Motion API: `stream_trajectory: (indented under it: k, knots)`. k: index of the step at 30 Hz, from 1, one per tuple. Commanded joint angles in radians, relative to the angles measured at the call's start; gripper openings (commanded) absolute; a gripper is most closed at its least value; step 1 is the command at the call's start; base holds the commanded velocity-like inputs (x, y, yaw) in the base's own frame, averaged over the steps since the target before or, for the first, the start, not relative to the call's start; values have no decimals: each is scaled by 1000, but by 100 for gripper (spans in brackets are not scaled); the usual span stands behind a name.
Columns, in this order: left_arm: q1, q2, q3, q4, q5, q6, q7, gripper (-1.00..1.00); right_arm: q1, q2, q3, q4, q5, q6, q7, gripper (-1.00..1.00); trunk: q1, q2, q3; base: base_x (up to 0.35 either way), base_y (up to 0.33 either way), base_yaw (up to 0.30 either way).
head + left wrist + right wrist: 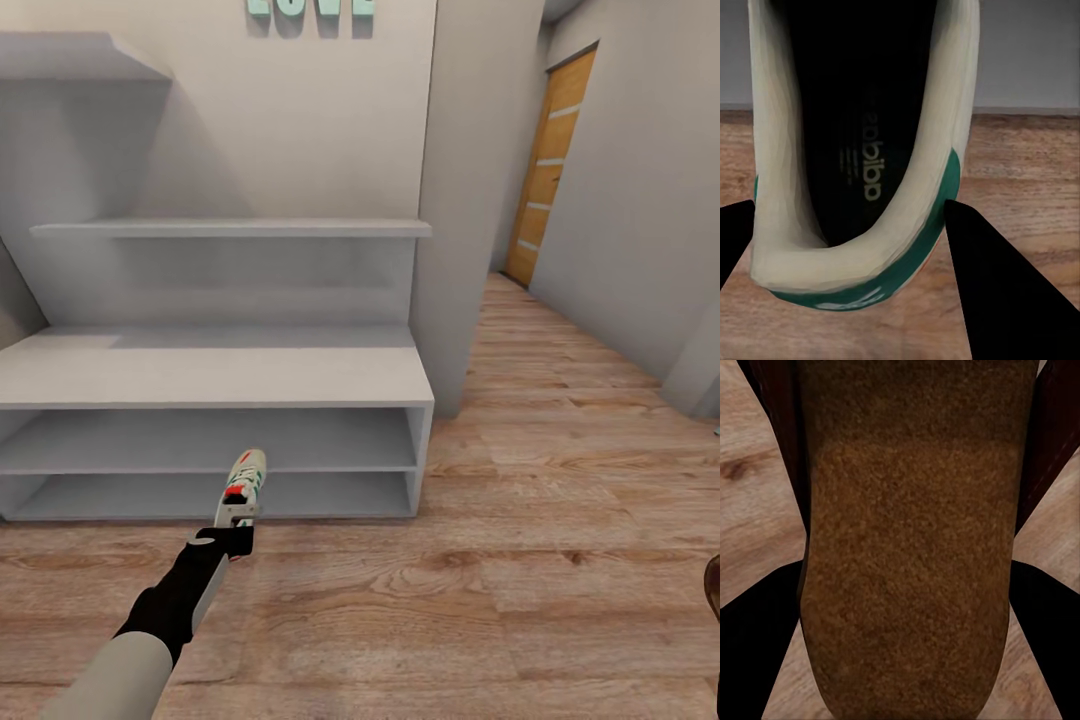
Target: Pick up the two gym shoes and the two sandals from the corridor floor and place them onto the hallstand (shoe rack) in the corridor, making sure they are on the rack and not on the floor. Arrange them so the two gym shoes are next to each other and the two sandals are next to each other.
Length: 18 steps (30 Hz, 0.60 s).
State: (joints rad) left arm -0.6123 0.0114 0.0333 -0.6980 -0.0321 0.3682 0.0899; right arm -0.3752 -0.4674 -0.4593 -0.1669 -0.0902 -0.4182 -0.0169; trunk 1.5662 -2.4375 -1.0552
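Left claw [237, 520] is clamped on one sneaker [243, 487] at the heel end, toe pointing toward the shoe rack [215, 375]. In the head view the sneaker is off the floor [480, 600], just in front of the rack's bottom tier, near the middle. Left wrist view: black fingers [997, 285] sit either side of the sneaker's [862, 150] heel collar, green trim at the heel, dark insole visible, floor [1035, 165] and rack edge behind.

Right wrist view: black fingers [750, 652] flank a sandal [907, 547], brown fuzzy footbed close to the camera, dark red straps at the sides, floor [750, 487] behind. Right claw looks closed on it, though contact is hard to confirm this close. In the head view a dark brown sliver [712, 590] at the right edge is probably that sandal.

Both rack tiers and the upper shelves [230, 228] are bare. Wooden door [550, 170] down the corridor on the right.
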Motion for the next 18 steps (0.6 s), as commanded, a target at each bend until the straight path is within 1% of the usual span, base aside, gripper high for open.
stream_trajectory:
  k: [1,5,8,14,18]
  knots:
    - [0,-1,0,-2,-5,5,0,-100,-1,0,7,1,-9,-4,-1,-100,0,0,-1,0,0,0]
    - [0,-1,0,-1,-5,5,3,-100,-1,0,7,1,-9,-4,-1,-100,0,0,-1,2,0,0]
    - [-1,-2,0,0,-6,6,5,-100,-1,0,7,1,-9,-4,-1,-100,0,0,-1,116,12,0]
    - [-1,1,0,-1,-6,6,7,-100,-1,0,7,1,-9,-4,-1,-100,0,0,-1,273,77,0]
    - [-1,1,0,-1,-6,6,7,-100,-1,0,7,1,-9,-4,-1,-100,0,0,-1,313,149,0]
